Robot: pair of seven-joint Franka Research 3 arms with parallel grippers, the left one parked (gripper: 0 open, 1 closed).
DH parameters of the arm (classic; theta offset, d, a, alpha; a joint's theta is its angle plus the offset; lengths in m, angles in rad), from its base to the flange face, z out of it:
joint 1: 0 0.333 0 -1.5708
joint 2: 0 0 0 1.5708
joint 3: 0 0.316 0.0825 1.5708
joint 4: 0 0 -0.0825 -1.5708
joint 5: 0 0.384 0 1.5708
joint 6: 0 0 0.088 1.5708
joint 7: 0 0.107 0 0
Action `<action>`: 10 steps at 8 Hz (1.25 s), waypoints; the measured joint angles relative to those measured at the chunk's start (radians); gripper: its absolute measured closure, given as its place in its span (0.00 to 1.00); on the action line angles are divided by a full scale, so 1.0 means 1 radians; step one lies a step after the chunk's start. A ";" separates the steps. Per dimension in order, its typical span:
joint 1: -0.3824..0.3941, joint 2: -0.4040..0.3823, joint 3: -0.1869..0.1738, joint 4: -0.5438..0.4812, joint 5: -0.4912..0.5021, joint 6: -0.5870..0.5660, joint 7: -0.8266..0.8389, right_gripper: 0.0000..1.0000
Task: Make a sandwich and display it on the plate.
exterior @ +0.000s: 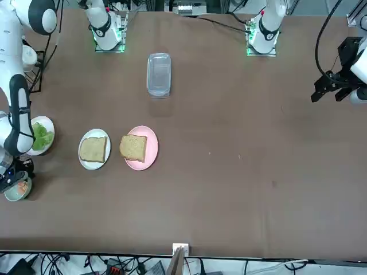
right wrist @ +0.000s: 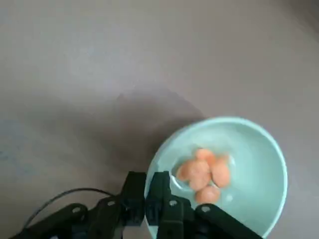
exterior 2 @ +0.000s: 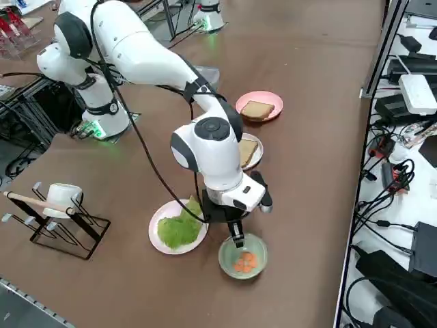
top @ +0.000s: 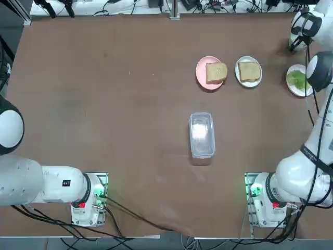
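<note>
A brown table (top: 104,104) fills the room, cables (exterior 2: 389,178) and power strips (exterior 2: 418,92) alongside.

A robotics lab: bolted arm bases (top: 88,200), cable tangles (exterior 2: 389,164).

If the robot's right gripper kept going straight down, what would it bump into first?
Probably the rim of the pale green bowl. The right gripper is shut on that rim, pointing down beside the orange pieces; under the bowl is the brown table.

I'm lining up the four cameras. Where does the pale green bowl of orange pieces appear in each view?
Top: not in it.
Front: pale green bowl at left edge, below lettuce plate.
Right side: bowl bottom centre, under right claw, right of lettuce plate.
Right wrist: bowl, rim between shut claw.
Shared landmark: lettuce plate.
</note>
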 joint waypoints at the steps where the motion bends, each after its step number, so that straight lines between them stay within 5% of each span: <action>1: 0.003 -0.007 0.000 0.025 0.000 -0.060 0.016 0.96; 5: 0.060 -0.127 0.012 0.151 0.013 -0.428 0.258 0.96; 7: 0.139 -0.229 0.015 0.107 0.072 -0.545 0.459 0.96; 10: 0.196 -0.318 0.016 -0.037 0.269 -0.569 0.662 0.96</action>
